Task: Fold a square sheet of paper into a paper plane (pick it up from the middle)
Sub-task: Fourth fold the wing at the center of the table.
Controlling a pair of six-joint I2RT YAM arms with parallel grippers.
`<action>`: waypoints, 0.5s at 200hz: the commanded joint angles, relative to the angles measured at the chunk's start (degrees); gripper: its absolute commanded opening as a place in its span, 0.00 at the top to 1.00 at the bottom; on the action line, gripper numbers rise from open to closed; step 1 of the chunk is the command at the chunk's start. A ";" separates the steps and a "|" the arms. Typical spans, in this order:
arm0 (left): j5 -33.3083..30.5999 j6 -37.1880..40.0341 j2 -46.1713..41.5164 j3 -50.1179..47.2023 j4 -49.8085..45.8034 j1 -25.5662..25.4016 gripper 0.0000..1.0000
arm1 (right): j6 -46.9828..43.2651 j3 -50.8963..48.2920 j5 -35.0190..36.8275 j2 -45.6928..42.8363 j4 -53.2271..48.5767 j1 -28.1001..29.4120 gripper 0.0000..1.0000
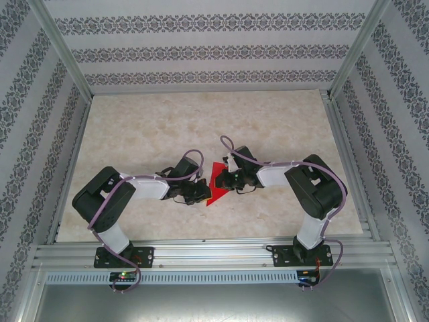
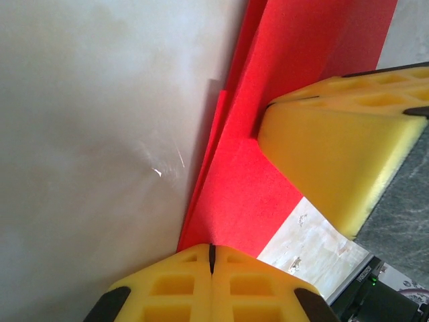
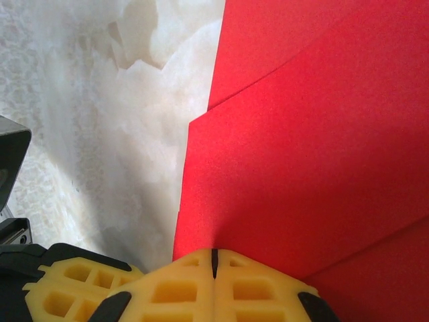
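We are looking down on a pale, marble-patterned table (image 1: pixel 134 127) enclosed by patterned walls (image 1: pixel 201 54). Two black-and-white robot arms (image 1: pixel 144 186) are reaching in from the table's near edge and meeting just short of the table's centre. Between them, a thin, creased sheet of bright red paper (image 1: pixel 216 184) is showing as a small pointed shape close to the table's middle. The left gripper (image 1: pixel 200 194) is meeting the paper from the table's left side. The right gripper (image 1: pixel 226 180) is meeting it from the table's right side.

From the left wrist, we are seeing that gripper's ribbed yellow fingers (image 2: pixel 188 263) pressed together with no gap, pinching a corner of the paper. The paper's folded layers are spreading out over the table's pale surface, and the right gripper's yellow fingers are touching the same paper further along. From the right wrist, that gripper's own yellow fingers (image 3: pixel 249 265) are likewise closed tight on an edge of the paper. Here overlapping red layers are showing sharp, straight edges against the table.
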 commanded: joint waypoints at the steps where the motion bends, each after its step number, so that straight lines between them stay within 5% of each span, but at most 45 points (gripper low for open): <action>1: -0.73 1.95 0.56 -1.19 -4.69 -0.57 1.00 | -1.98 -1.73 0.35 -1.79 1.78 0.69 0.96; 60: -1.15 2.71 1.10 -0.37 -5.98 -0.55 1.00 | -3.74 0.58 0.81 0.82 -1.27 1.80 0.95; 100: -1.43 3.18 0.96 -0.66 -7.87 -0.53 1.00 | -5.05 2.66 2.22 3.64 -4.03 -5.56 0.96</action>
